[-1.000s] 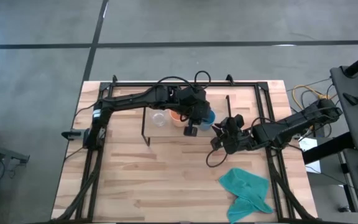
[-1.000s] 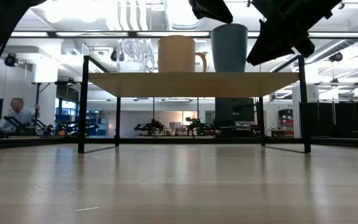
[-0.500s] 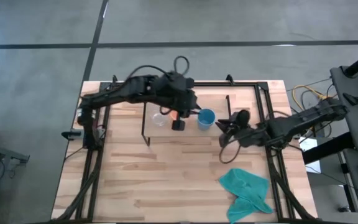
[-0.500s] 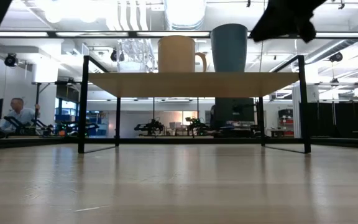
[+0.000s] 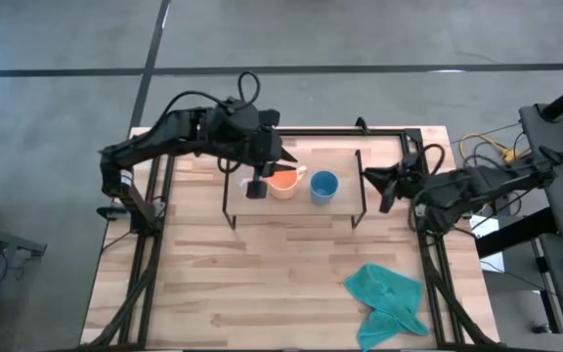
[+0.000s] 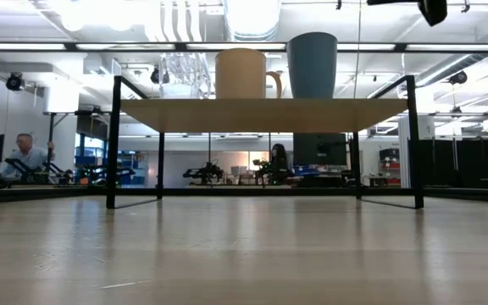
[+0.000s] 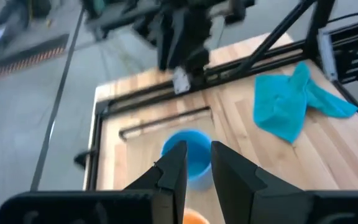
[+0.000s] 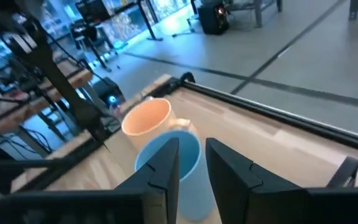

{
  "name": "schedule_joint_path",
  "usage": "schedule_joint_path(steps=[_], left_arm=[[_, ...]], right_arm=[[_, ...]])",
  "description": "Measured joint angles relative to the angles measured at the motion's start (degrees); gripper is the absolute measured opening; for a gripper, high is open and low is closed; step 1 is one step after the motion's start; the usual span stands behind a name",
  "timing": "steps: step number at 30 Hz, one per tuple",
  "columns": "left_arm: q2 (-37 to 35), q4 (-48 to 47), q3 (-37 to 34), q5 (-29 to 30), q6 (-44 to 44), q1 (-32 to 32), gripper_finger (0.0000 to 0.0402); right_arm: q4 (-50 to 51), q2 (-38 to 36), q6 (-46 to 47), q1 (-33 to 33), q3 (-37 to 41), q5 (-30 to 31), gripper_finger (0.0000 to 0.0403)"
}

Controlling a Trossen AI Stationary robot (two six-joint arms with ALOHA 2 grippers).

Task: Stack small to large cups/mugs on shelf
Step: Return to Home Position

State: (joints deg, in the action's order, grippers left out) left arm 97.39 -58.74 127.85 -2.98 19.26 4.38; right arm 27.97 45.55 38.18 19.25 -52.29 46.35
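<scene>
The shelf [image 6: 261, 103] carries three cups in a row: a clear glass cup [image 6: 180, 76], an orange mug [image 6: 242, 74] with its handle toward the blue cup [image 6: 312, 65]. From above, the mug [image 5: 281, 183] and blue cup [image 5: 324, 186] stand on the board [image 5: 345, 161]. My left gripper [image 5: 256, 186] hovers high above the glass cup's end, slightly open, and hides the glass from above. My right gripper [image 5: 369, 178] hangs just off the shelf's right end, slightly open, pointing at the blue cup [image 8: 166, 168]. Neither touches anything.
A teal cloth [image 5: 389, 301] lies crumpled near the table's near right corner. The black table frame [image 5: 291, 130] runs along the far edge behind the shelf. Bare wood [image 5: 233, 284] spreads in front of the shelf. A person [image 6: 25, 157] sits far off in the room.
My left gripper has drawn back from the blue cup, rising and moving toward the table's left until it stands over the glass cup's end. My right gripper has pulled away toward the right edge and risen out of the low view. The three cups have stayed put.
</scene>
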Motion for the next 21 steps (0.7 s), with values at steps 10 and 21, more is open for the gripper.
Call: schedule_joint_path(steps=[10,21], left_arm=[[-4.09,-9.53,-1.49,9.56,-19.38,1.41,0.0059],[-12.55,-9.13,-5.66,9.38,-23.45,1.4,0.0059]], right_arm=[[-3.0,-4.47,-14.66,0.99,0.0,-13.14,0.0075],[-7.61,-9.81,-26.69,1.64,0.03,-20.24,0.0075]])
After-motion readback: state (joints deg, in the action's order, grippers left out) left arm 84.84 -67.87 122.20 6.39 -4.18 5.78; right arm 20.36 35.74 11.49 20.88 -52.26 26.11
